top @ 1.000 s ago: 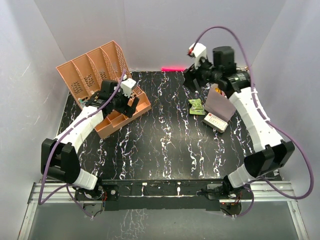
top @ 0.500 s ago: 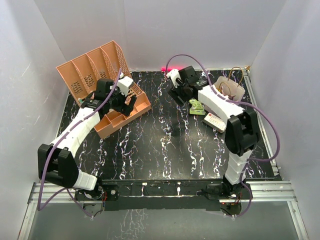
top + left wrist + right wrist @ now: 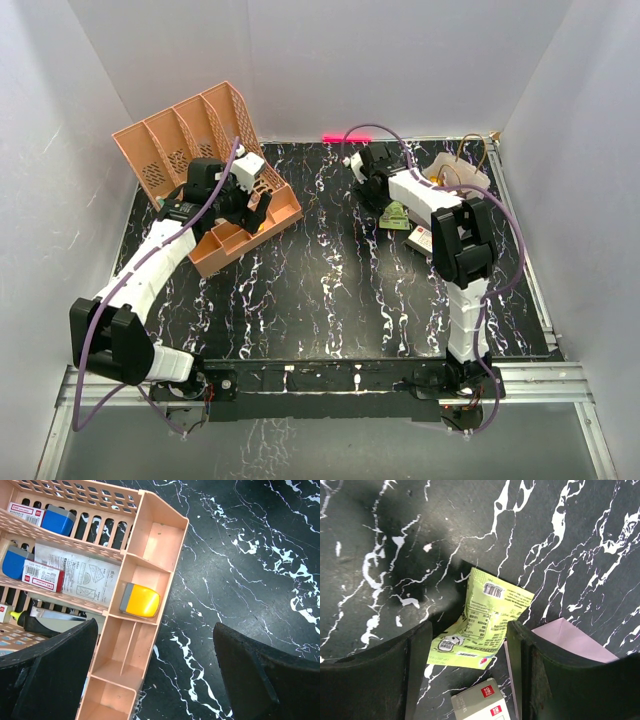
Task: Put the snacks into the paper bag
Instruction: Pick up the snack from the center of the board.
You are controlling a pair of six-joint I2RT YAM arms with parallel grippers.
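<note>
One snack shows, a light green packet (image 3: 481,617) lying flat on the black marbled table, also visible in the top view as the green packet (image 3: 395,214). My right gripper (image 3: 469,632) hangs just above it, jaws open, one finger on each side of the packet and not touching it. In the top view the right gripper (image 3: 378,192) is at the back right. The pale lilac paper bag (image 3: 472,178) stands right of it, its cord handles up; a corner of the paper bag (image 3: 572,641) shows beside my right finger. My left gripper (image 3: 155,630) is wide open and holds nothing, over the organiser's front edge.
A peach slotted organiser (image 3: 185,140) fills the back left; its front tray (image 3: 150,540) holds a yellow item (image 3: 141,601), and small boxes sit among its dividers. A white box with red marks (image 3: 482,704) lies just near of the packet and against the bag.
My right arm has come down to the green packet, and its jaws have narrowed somewhat. The left arm has hardly moved.
</note>
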